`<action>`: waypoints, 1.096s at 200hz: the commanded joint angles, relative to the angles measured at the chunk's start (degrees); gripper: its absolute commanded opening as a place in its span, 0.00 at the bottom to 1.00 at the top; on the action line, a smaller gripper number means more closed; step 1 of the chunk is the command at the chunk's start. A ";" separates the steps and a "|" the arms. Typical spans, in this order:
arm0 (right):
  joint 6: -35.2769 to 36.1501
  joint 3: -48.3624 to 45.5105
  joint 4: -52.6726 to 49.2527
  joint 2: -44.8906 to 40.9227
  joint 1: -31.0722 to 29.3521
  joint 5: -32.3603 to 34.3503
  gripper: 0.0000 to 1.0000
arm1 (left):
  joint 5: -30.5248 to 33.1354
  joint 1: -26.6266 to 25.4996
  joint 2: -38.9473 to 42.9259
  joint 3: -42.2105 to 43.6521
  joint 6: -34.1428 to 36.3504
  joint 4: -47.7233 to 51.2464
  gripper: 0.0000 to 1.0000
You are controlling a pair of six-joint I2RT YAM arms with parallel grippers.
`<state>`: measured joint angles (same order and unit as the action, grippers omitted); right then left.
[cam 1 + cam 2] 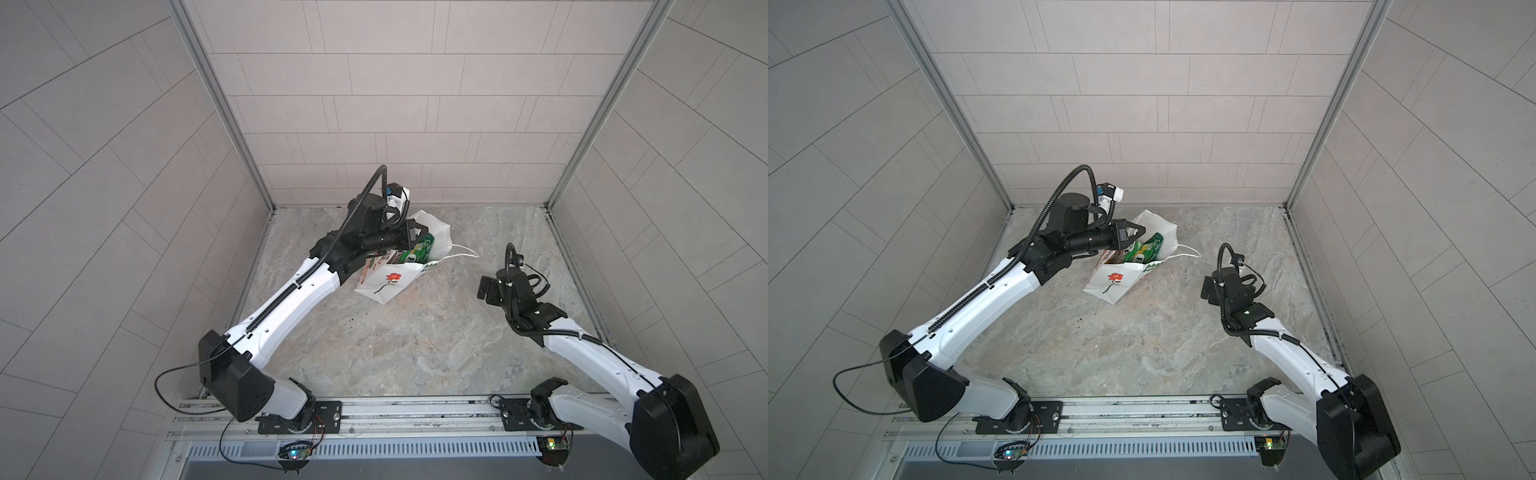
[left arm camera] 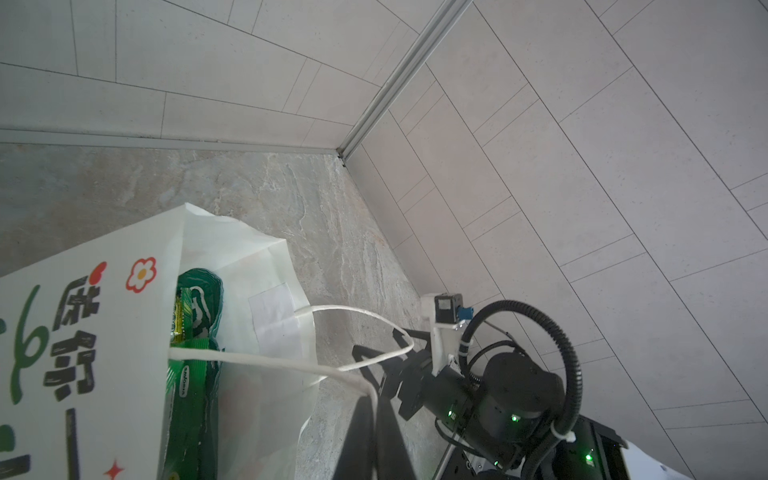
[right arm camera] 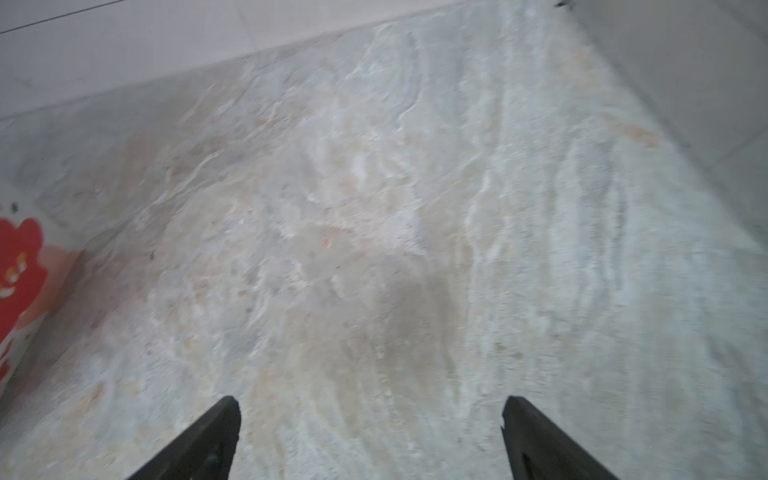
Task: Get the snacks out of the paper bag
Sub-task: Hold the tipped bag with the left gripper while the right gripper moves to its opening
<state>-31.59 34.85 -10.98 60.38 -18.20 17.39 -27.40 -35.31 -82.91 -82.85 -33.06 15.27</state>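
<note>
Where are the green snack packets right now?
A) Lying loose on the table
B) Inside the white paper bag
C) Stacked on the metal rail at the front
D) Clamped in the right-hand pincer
B: in a top view the green packets show inside the open mouth of the paper bag, and the right pincer stands wide open with nothing in it, over the table.

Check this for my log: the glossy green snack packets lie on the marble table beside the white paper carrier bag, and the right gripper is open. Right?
No: the glossy green snack packets sit inside the white paper carrier bag, as both top views show. The right gripper is open.
</note>
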 commanded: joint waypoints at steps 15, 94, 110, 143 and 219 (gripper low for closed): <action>4.93 6.06 -10.01 -3.37 7.13 0.62 1.00 | -2.79 -3.03 1.71 0.67 -0.52 -2.68 0.00; 10.77 12.30 -7.22 -5.14 7.99 -35.72 0.97 | 0.13 -5.25 3.81 2.49 0.63 -0.81 0.00; 10.57 10.99 -6.55 -5.31 7.01 -41.82 0.94 | 0.64 -5.23 4.06 2.77 0.62 -0.72 0.00; 10.88 6.76 -5.49 -6.95 1.91 -46.46 0.86 | 2.76 -5.17 4.83 3.53 0.54 -1.00 0.00; 6.25 1.37 -2.55 -9.64 -4.15 -44.26 0.75 | 2.65 -5.24 5.13 4.80 -1.04 -3.17 0.00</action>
<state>-22.92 37.04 -16.56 49.21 -21.56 -25.32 -24.75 -40.32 -79.68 -78.85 -33.65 14.92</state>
